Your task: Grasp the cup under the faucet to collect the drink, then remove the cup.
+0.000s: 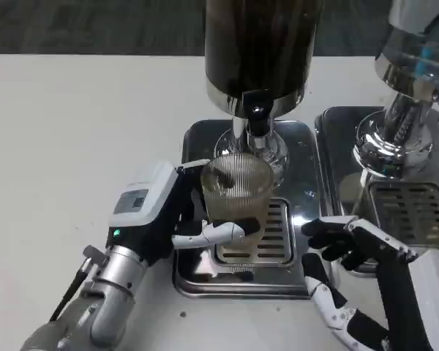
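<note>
Your left hand [179,212] grips the cup [236,189], held just below the faucet [257,117]. Grasp done; fill level unclear, maybe a little liquid. Removal is left. Right hand [351,252] waits empty, fingers apart, right of the faucet.

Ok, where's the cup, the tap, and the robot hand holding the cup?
cup [238,191]: head view, on its ribbed side wall.
tap [257,117]: head view, on the black spout above the cup.
left robot hand [161,208]: head view, on the hand's middle beside the cup.
</note>
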